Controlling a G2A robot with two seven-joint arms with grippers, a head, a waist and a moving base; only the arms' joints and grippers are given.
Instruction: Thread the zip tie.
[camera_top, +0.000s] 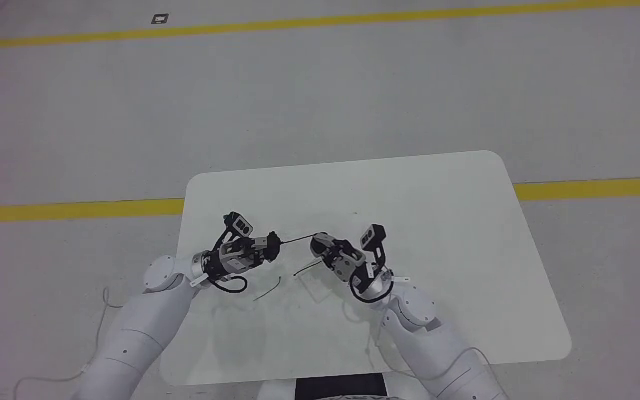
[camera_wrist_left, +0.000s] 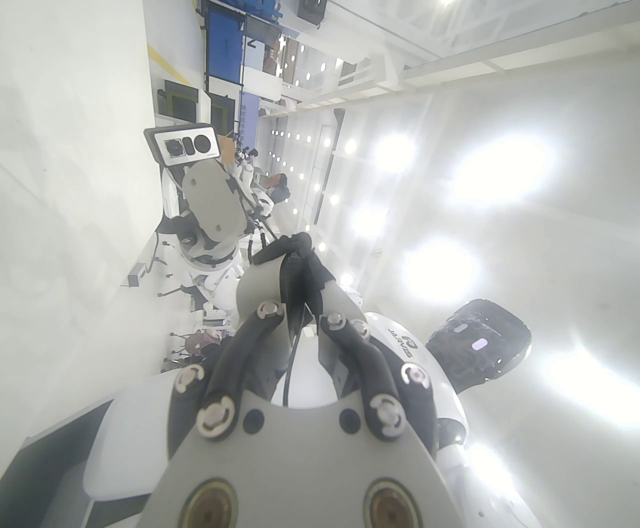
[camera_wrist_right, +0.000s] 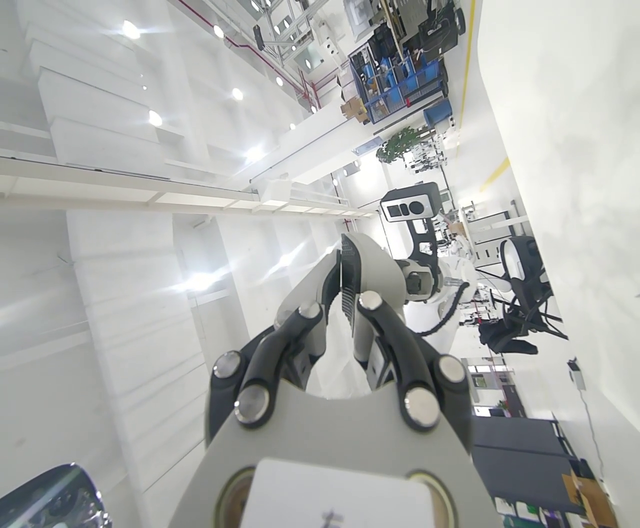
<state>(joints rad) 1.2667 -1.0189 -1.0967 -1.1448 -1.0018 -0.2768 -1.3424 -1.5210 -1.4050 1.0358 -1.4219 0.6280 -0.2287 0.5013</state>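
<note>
My left gripper (camera_wrist_left: 296, 252) is clamped narrow on the zip tie (camera_wrist_left: 293, 345). In the left wrist view the black strap comes out from between the dark pads near the middle of the frame and runs down toward the bottom edge, passing between the two black finger links. In the top view this gripper (camera_top: 272, 242) sits left of centre, above the white table (camera_top: 450, 200), with its tips turned toward the right of the frame.

From those tips the zip tie (camera_top: 293, 240) shows as a thin dark line. Its long axis lies almost level across the picture, rising a little toward the right. Its far end points at my right gripper (camera_top: 320, 242), which is just right of centre and faces back toward the left one. The two grippers are near each other, and the strap spans the gap between them.

In the right wrist view my right gripper (camera_wrist_right: 342, 260) is closed, with the ribbed pads (camera_wrist_right: 350, 285) pressed face to face. I cannot tell whether the tie's tip is caught between them.

Beyond the table, yellow floor stripes (camera_top: 300, 22) cross the upper part and the middle of the top view.
</note>
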